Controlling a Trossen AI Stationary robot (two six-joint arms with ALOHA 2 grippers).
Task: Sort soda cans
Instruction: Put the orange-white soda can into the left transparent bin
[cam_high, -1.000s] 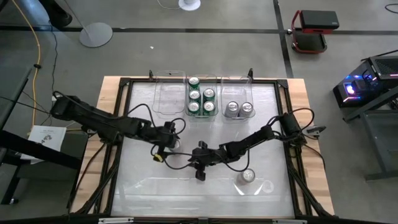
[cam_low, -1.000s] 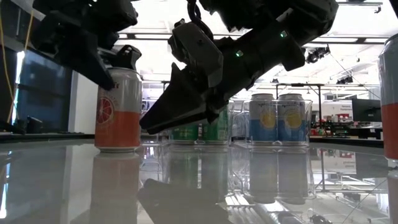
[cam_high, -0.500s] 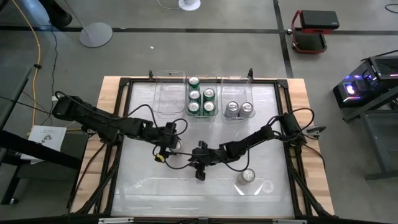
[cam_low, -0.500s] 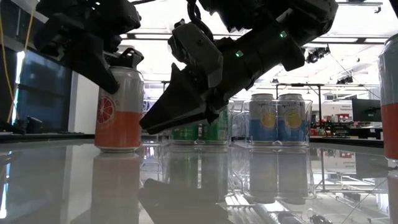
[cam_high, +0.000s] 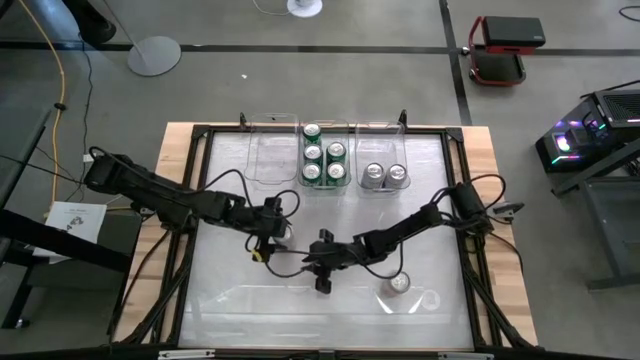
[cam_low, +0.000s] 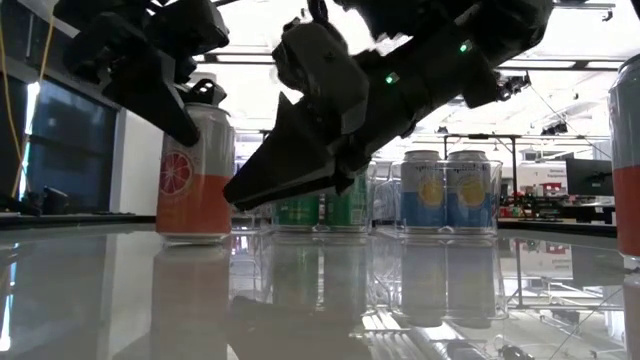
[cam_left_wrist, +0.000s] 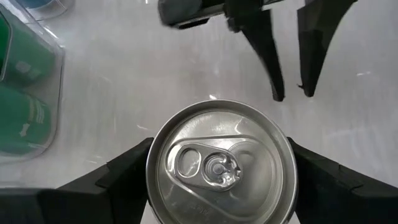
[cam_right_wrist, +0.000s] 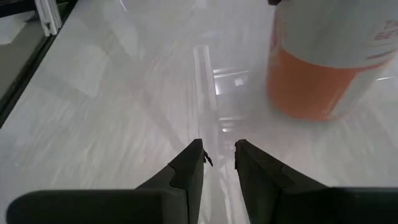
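A: Entry. Which can is being handled?

B: A white-and-orange cylindrical soda can (cam_low: 195, 165) with a grapefruit slice printed on its side and a shiny silver top with pull tab. It stands upright on the glossy white table (cam_high: 230, 300), left of centre in the low view and just left of centre in the overhead view.

A: Left gripper?

B: The left gripper (cam_left_wrist: 217, 171) sits over that can, one dark finger on each side of the rim. The jaws are spread about the can's width; actual contact cannot be confirmed from the wrist view.

A: Right gripper?

B: The right gripper (cam_right_wrist: 217, 155) is low over the table at centre frame in the overhead view, just right of the orange can. Its two dark fingers are nearly together with a thin gap between them, and they hold nothing.

A: Other cans?

B: Five green-sided soda cans (cam_high: 324, 160) fill the middle clear plastic bin (cam_high: 325, 186) at upper centre of the overhead view. Two blue-and-yellow soda cans with silver tops (cam_high: 384, 175) stand in the right clear bin (cam_high: 383, 130). The left clear bin (cam_high: 271, 158) holds none. One more silver-topped can (cam_high: 400, 284) stands alone at lower right of the table, well apart from the bins.
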